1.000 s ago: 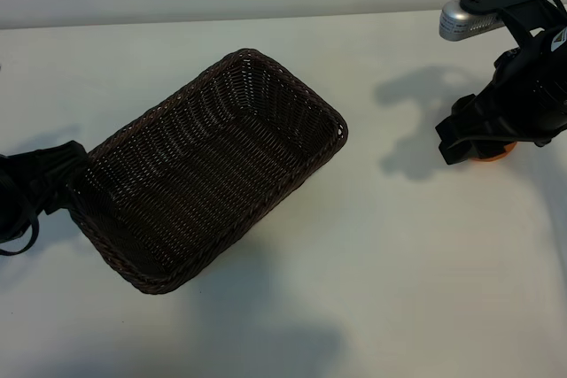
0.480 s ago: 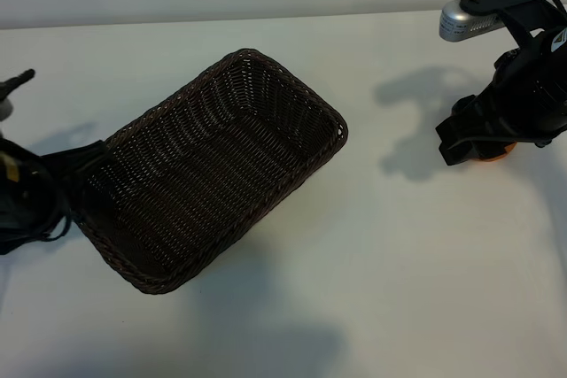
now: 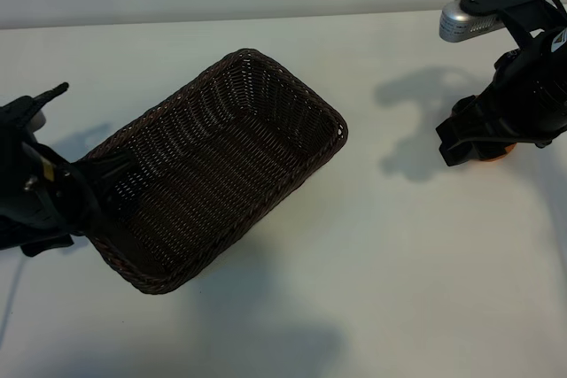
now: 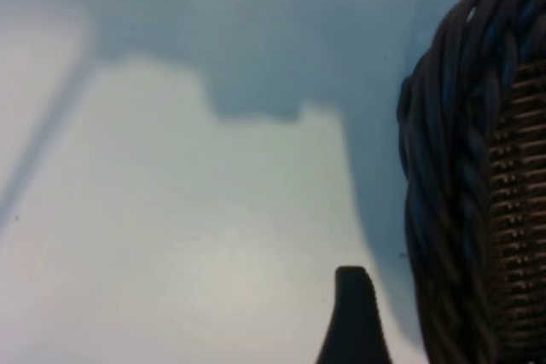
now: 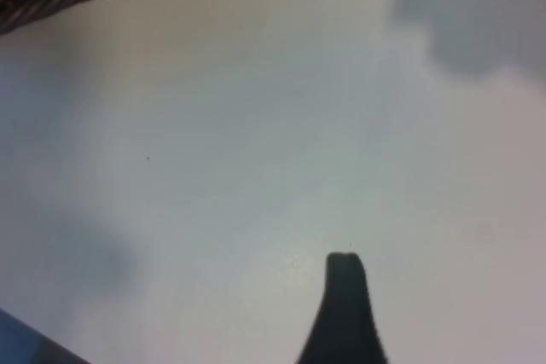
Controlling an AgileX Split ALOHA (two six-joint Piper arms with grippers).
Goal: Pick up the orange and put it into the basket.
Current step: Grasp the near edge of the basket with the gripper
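The dark brown wicker basket (image 3: 221,165) lies left of centre, upright with its open top facing up. My left gripper (image 3: 84,190) is at the basket's left corner. In the left wrist view one of its fingers (image 4: 354,317) stands beside the braided rim (image 4: 448,202), with only bare table on its other side. The jaws stand open. At the far right, my right gripper (image 3: 483,143) hangs low over the orange (image 3: 493,156), of which only a thin sliver shows under it. In the right wrist view one of its fingers (image 5: 345,304) shows over bare table; the orange is hidden there.
The white table (image 3: 372,263) spreads between the basket and the right arm and along the front. A silver camera housing (image 3: 465,22) sits on the right arm's wrist. The back edge of the table meets a pale wall.
My left arm has come further into view at the basket's left corner, lowering beside it. The right arm, the orange and the basket have not moved.
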